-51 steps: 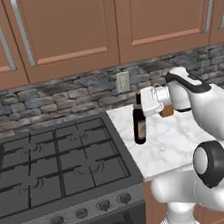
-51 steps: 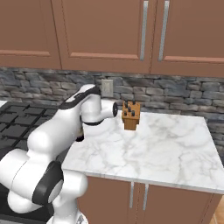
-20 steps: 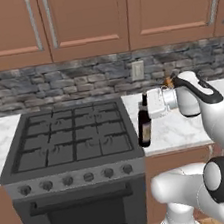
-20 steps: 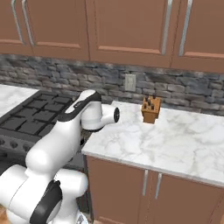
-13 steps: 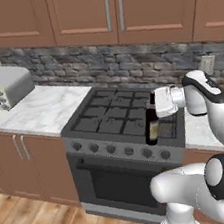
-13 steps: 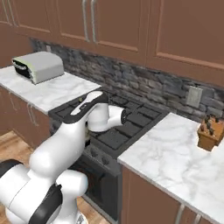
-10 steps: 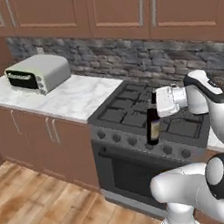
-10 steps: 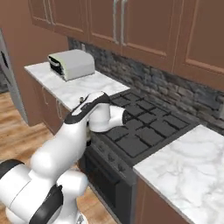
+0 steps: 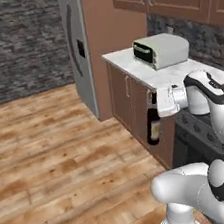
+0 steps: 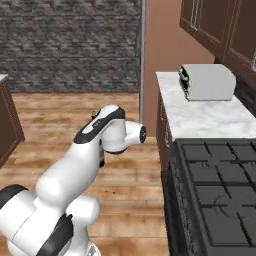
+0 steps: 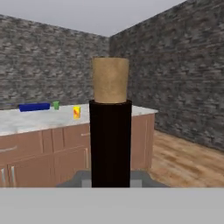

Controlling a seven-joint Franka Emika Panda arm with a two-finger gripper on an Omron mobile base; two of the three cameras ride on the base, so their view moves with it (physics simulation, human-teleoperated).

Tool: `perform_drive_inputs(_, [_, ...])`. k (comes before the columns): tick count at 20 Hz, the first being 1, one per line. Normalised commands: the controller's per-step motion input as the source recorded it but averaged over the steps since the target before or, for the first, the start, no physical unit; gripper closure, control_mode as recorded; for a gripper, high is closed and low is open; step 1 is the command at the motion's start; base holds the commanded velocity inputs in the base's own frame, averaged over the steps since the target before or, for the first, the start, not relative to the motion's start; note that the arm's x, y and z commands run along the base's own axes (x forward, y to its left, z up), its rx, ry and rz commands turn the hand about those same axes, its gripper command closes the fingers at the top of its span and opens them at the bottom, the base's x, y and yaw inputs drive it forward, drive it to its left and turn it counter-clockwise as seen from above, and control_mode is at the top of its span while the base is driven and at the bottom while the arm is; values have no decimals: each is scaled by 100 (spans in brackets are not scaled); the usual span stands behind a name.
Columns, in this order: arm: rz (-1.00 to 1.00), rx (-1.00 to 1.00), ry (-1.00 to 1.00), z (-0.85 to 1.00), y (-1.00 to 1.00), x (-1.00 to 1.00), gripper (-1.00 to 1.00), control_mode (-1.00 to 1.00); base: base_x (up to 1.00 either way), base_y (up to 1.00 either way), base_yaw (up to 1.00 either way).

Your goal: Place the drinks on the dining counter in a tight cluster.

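My end effector (image 9: 155,109) was pinched tight on the neck of the wine bottle (image 9: 153,125). The dark bottle hung straight up and down in the air, over the wooden floor (image 9: 43,149) and just in front of the brown cabinets (image 9: 130,96). From my hand, I saw the black neck and the tan cork (image 11: 110,80) close up in the middle. Far behind it stood the dining counter (image 11: 39,117), a long island with a white marble tabletop and brown wooden drawers. On that tabletop sat a flat blue thing (image 11: 34,106), a small green cup (image 11: 56,105) and a yellow-orange container (image 11: 77,112), all well apart from my bottle. A silver toaster oven (image 9: 160,50) sat on the white tabletop (image 9: 162,76) beside me, next to the black stove (image 10: 216,191). A grey fridge (image 9: 77,48) stood past the cabinets.
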Motion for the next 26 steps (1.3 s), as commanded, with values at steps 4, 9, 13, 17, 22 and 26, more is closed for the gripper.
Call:
perform_drive_inputs(4, [0,0,0,0,0,0,100,100,-9,12,100])
perform_drive_inputs(9, [0,0,0,0,0,0,100,100,-9,12,100])
perform_drive_inputs(13, [0,0,0,0,0,0,100,100,-6,16,97])
perform_drive_inputs(17, [0,0,0,0,0,0,100,100,0,20,87])
perform_drive_inputs(22, [0,0,0,0,0,0,100,100,15,10,80])
perform_drive_inputs(26, [0,0,0,0,0,0,100,100,48,0,63])
